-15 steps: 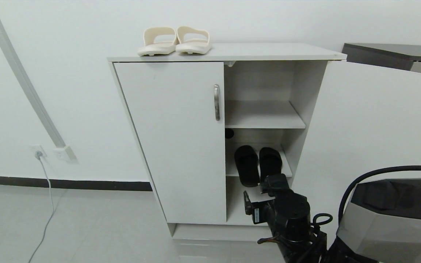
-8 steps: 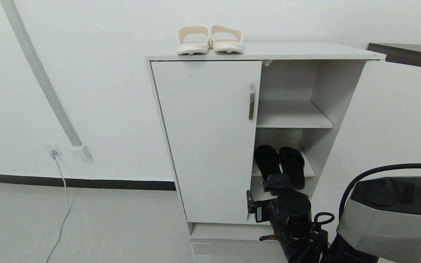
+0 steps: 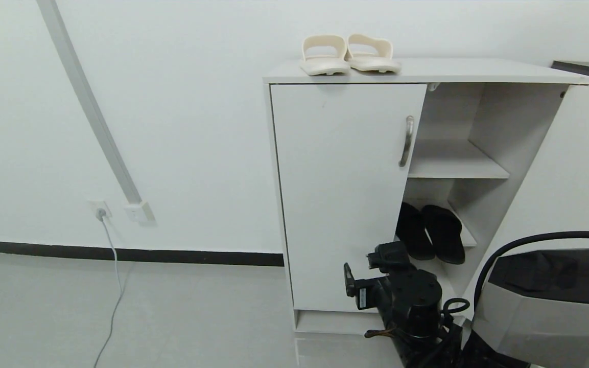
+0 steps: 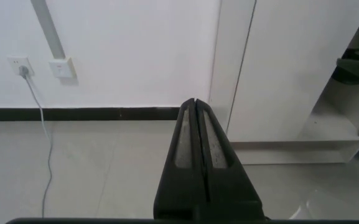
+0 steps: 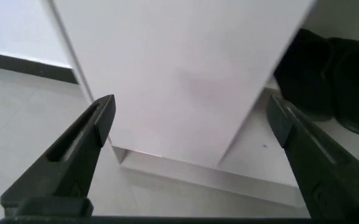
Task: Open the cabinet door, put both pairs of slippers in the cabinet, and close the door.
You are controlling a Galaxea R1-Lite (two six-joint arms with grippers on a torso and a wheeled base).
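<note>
Cream open-toe slippers (image 3: 350,55) atop white panel cabinet (image 3: 345,204); black slide slippers (image 3: 430,233) on its mid shelf. L gripper (image 4: 195,107) pinched closed, R gripper (image 5: 190,107) spread wide.

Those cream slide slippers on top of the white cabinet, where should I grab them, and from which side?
I'd grip the cream slide slippers by their arched straps: they stand clear of the soles, with openings facing forward. The pair sits touching near the front edge of the white cabinet top, so come from the front, slightly above.
</note>
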